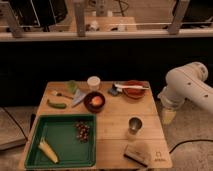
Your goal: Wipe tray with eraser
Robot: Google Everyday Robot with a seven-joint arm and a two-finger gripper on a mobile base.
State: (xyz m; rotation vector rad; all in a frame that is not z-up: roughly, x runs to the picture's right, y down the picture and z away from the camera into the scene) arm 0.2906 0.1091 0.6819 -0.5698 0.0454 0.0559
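At the table's near right edge: eraser (pixel 137 151), one, lying flat and well apart from the tray (pixel 35 145), which is one, green, near left.

Off the table's right side: gripper (pixel 168 115), one, hanging below the arm (pixel 187 86); spread or closed, cannot tell.

In tray: yellow item (pixel 48 150), one; dark cluster (pixel 81 131), one.

Risks, as judged:
- Wiping could push either item over the rim or smear it.
- Reaching for the eraser could topple the metal cup (pixel 134 125), one, just behind it.

Far side: dark bowl (pixel 95 101), one; red bowl (pixel 133 91), one; white cup (pixel 93 82), one.
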